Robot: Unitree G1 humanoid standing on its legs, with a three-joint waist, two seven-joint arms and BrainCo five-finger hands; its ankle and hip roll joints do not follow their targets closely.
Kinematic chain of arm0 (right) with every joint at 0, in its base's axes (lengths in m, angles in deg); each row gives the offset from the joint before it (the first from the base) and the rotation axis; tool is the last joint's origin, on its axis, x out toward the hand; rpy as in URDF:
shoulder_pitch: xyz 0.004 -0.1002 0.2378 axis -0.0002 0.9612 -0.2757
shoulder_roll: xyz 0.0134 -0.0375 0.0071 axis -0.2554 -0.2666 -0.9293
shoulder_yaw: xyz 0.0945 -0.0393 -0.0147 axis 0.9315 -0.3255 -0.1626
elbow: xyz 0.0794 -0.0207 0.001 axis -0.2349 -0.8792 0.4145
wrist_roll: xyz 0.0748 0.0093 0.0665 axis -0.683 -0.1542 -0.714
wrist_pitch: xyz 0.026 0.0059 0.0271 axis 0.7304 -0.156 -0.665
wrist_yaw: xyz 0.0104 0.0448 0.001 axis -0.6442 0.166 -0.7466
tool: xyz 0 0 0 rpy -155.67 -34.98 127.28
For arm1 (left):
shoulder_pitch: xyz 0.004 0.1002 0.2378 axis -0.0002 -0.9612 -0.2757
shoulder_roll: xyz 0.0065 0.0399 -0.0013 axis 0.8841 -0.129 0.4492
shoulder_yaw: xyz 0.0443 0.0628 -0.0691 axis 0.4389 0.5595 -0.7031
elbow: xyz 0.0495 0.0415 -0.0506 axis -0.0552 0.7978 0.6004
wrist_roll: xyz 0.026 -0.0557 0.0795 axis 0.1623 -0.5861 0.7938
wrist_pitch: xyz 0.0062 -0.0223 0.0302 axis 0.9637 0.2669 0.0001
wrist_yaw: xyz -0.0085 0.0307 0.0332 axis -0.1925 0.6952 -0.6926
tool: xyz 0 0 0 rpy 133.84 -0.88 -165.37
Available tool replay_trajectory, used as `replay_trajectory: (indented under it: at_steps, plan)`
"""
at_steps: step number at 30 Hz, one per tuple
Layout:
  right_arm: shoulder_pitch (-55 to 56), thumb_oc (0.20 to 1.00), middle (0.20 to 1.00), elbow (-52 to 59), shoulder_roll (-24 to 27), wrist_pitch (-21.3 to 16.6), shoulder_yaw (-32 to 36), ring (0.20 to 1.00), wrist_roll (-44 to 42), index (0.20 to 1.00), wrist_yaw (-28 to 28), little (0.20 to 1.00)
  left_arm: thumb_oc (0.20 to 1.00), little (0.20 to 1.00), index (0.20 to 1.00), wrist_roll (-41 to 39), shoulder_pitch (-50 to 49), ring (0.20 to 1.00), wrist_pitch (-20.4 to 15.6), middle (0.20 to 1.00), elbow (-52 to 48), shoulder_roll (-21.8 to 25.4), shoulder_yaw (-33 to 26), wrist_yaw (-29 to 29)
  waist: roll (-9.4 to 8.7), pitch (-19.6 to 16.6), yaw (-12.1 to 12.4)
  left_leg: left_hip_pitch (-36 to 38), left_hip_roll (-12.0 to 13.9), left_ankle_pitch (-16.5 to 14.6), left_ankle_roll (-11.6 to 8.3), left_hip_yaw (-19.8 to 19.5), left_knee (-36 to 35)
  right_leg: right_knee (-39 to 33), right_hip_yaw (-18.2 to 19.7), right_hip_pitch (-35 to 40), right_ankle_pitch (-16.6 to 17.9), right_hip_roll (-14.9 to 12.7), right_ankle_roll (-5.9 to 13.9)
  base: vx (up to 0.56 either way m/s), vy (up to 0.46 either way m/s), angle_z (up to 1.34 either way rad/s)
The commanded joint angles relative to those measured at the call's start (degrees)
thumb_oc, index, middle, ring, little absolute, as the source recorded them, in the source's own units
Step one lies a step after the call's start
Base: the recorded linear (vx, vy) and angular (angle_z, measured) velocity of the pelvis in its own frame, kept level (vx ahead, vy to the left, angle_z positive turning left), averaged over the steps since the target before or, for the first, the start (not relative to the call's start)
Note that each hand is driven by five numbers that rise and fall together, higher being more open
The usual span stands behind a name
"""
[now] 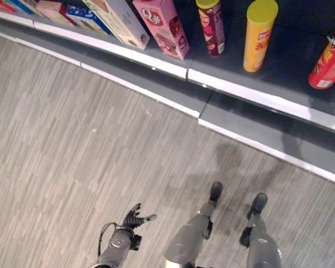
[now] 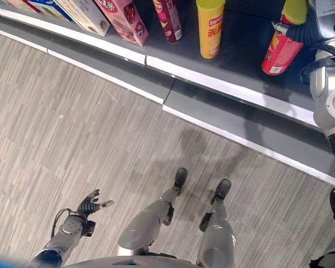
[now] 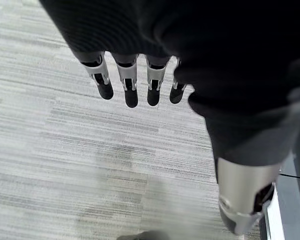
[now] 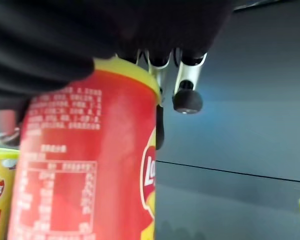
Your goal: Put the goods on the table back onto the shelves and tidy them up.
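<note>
Left eye view: grey striped floor [image 1: 72,145]; dark shelf [image 1: 257,92] holding boxes, cans.

A wide gap of bare shelf [image 1: 290,61] separates the yellow can [image 1: 259,34] from the red can [image 1: 327,64].

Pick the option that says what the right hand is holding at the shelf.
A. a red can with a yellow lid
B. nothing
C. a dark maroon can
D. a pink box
A: the right wrist view shows the right hand with its fingers curled over the top of the red can with a yellow lid, which stands on the shelf at the right end of the row.
</note>
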Motion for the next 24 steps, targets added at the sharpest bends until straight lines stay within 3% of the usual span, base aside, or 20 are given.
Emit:
replay_trajectory:
  at_steps: [1,24]
  plan:
    - [-1.6,0.200,0.200,1.9,3.3,1.1,-0.8,0.200,-1.5,0.200,-1.8,0.200,1.000,1.000,1.000,0.5,-0.6,1.000,-0.4,1.000,3.3,1.0,4.5,0.1,-3.58,-4.2,0.8,-0.9,1.1,-5.0,-3.18,1.0,-1.1,2.8,2.4,2.0,-9.0,-3.1,3.13,0.00,0.000,0.00]
    - [-0.7,0.200,0.200,-2.8,-0.6,1.9,-1.9,0.200,-1.5,0.200,-2.4,0.200,1.000,1.000,1.000,0.4,-0.2,1.000,-0.8,1.000,5.3,0.3,4.4,1.3,-3.67,-2.5,1.4,-1.9,0.6,-4.3,-3.12,0.1,-1.1,3.4,1.7,1.3,-9.0,-3.5,2.91,0.00,0.002,0.01]
